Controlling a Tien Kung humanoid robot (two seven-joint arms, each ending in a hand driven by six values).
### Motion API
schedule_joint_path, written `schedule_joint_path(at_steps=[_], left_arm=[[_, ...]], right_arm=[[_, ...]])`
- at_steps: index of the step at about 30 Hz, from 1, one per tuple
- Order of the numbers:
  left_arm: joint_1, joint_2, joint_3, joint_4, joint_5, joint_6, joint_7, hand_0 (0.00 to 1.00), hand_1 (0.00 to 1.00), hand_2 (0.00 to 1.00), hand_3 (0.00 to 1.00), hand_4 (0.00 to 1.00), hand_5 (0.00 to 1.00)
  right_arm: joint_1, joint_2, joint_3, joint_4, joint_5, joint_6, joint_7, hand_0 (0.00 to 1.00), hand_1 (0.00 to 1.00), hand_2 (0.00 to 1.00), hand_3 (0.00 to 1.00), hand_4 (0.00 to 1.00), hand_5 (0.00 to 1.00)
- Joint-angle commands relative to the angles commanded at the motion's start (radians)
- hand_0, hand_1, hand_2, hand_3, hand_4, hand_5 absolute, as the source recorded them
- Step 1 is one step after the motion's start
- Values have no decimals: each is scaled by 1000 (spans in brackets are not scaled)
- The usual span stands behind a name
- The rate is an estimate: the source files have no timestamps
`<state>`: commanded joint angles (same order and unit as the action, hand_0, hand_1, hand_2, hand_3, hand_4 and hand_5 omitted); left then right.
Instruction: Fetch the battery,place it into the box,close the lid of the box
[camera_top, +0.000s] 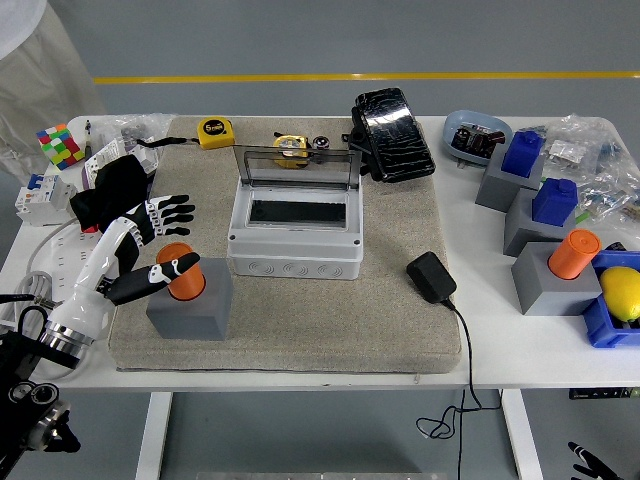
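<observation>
Step in hand: fetch, approach phase. Left hand (150, 238) is at the orange battery (181, 271), which stands upright in a grey holder block (190, 308) near-left on the beige mat (400, 320). Thumb lies against the battery's near-left side; the other fingers (172, 212) are spread apart on its far-left side, not wrapped round it. No grip yet, by the look of it. Right hand just in view at the bottom right corner.

Box (295, 240) sits mid-mat, just right of the holder, clear lid (296, 166) raised at the far edge, interior open.

Next move calls for: close fingers on battery, lift straight up out of holder, carry right to box opening. Lid closing comes last.
</observation>
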<state>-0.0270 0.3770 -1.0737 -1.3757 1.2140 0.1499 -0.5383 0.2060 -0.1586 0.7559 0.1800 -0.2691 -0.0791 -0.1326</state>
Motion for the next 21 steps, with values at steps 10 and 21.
schedule_joint_path(at_steps=[10, 21], left_arm=[[-16, -19, 37, 37, -6, 33, -15, 591, 725, 770, 829, 998, 45], [-40, -40, 62, 85, -49, 43, -54, 443, 590, 617, 722, 998, 2]], right_arm=[[-6, 2, -1, 0, 0, -1, 0, 642, 693, 662, 563, 936, 472], [-3, 5, 9, 0, -2, -3, 2, 645, 693, 662, 563, 936, 472]])
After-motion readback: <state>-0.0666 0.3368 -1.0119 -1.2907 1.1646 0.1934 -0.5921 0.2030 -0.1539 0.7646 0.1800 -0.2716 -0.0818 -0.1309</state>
